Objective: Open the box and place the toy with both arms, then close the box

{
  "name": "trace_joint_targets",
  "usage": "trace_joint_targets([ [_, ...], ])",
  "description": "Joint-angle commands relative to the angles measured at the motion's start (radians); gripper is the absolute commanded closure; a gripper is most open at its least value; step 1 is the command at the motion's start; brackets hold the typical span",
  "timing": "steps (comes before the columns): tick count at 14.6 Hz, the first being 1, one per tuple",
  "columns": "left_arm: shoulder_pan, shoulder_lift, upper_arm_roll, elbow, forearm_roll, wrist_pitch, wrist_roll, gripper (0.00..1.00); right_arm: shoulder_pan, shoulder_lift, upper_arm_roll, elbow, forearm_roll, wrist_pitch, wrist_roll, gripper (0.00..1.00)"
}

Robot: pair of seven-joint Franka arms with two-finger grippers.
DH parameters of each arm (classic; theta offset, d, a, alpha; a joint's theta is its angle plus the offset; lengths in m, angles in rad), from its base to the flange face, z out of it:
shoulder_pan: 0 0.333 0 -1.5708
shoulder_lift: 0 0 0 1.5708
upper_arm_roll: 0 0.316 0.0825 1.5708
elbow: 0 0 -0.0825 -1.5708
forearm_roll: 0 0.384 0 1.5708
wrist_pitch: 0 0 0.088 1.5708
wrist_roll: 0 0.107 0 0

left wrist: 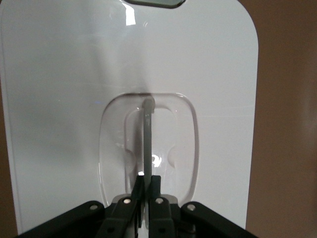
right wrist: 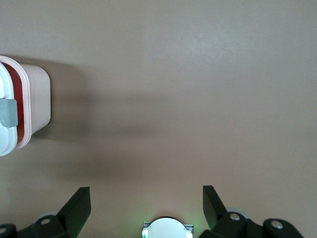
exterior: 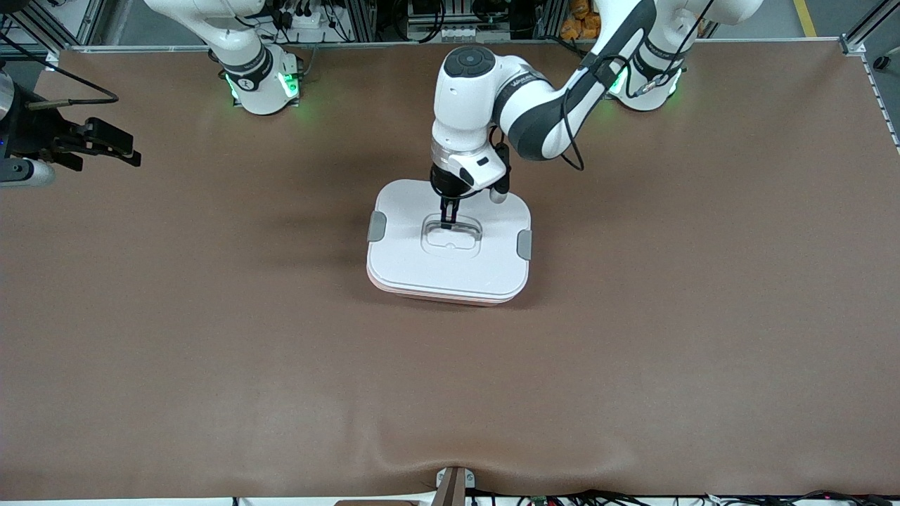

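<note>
The box (exterior: 422, 270) stands in the middle of the table with its white lid held just above it; the pale pink tub shows under the rim. My left gripper (exterior: 448, 223) reaches down onto the lid and is shut on the thin clear handle (left wrist: 147, 130) standing up in the lid's recess (exterior: 451, 237). In the left wrist view the left gripper (left wrist: 148, 181) pinches the handle's bar between its fingertips. My right gripper (exterior: 112, 146) waits at the right arm's end of the table, open, with nothing in it. In the right wrist view the right gripper (right wrist: 146, 198) looks toward the box's side (right wrist: 35, 99). The toy is out of view.
Grey clips (exterior: 377, 226) (exterior: 524, 244) sit on the lid's two short sides; one clip (right wrist: 7, 113) shows in the right wrist view. Brown table cloth (exterior: 633, 365) spreads round the box. A small bracket (exterior: 453, 485) sits at the table's edge nearest the front camera.
</note>
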Motion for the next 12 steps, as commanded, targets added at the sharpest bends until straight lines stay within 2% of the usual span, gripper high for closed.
trace_joint_targets([
  [1,0.001,-0.001,-0.001,0.011,0.017,0.007,-0.015,1.0,-0.026,-0.005,0.019,-0.008,0.015,0.004,-0.006,0.0],
  [7,-0.002,0.018,-0.001,0.044,0.006,0.007,-0.029,1.0,-0.026,-0.005,0.019,-0.008,0.015,0.003,-0.006,0.0],
  [12,-0.003,0.03,-0.001,0.037,0.011,0.007,-0.072,1.0,-0.026,-0.005,0.019,-0.008,0.015,0.003,-0.006,0.0],
])
